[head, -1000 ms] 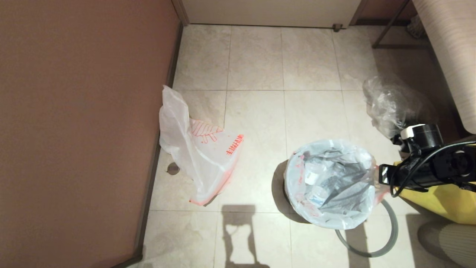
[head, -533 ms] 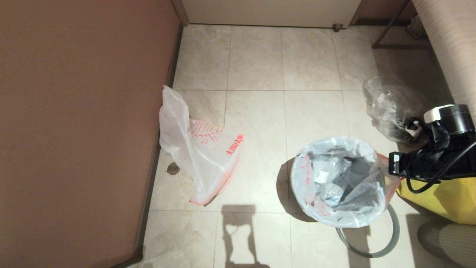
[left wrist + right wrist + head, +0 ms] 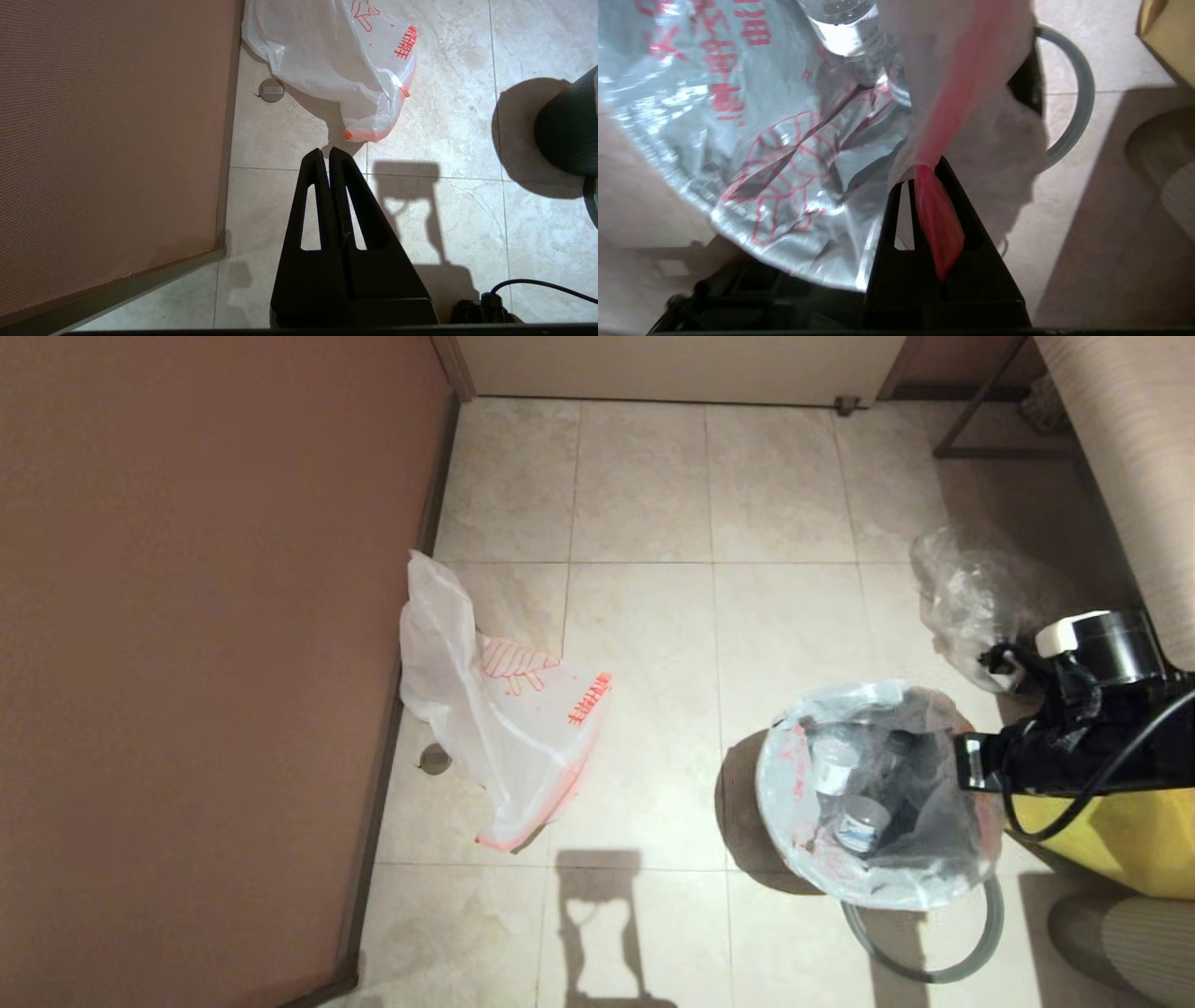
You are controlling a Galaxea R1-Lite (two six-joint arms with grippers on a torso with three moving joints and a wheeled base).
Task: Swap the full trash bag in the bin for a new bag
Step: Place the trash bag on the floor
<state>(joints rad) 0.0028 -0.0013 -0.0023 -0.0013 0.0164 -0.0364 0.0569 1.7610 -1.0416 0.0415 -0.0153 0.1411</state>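
Note:
The full trash bag (image 3: 873, 793) sits in the bin (image 3: 567, 135) at the right, bottles showing in its open mouth. My right gripper (image 3: 920, 170) is shut on the bag's bunched orange-pink edge (image 3: 936, 219) at the bin's right side; the right arm (image 3: 1074, 751) reaches in from the right. In the right wrist view the bag's printed wall (image 3: 752, 140) fills the left part of the frame. The new bag (image 3: 504, 728) lies limp by the left wall. My left gripper (image 3: 325, 151) hangs shut and empty over the floor just short of the new bag's corner (image 3: 369, 133).
The grey rim ring (image 3: 980, 933) lies on the floor at the near side of the bin. A clear bag and a yellow sack (image 3: 1120, 835) stand at the right. A brown wall (image 3: 187, 663) bounds the left; a floor drain (image 3: 434, 759) is beside it.
The right gripper has pulled the bag's edge to the right. The bag and bin have shifted right with it, and the bag's mouth is still wide open. The left arm has not moved.

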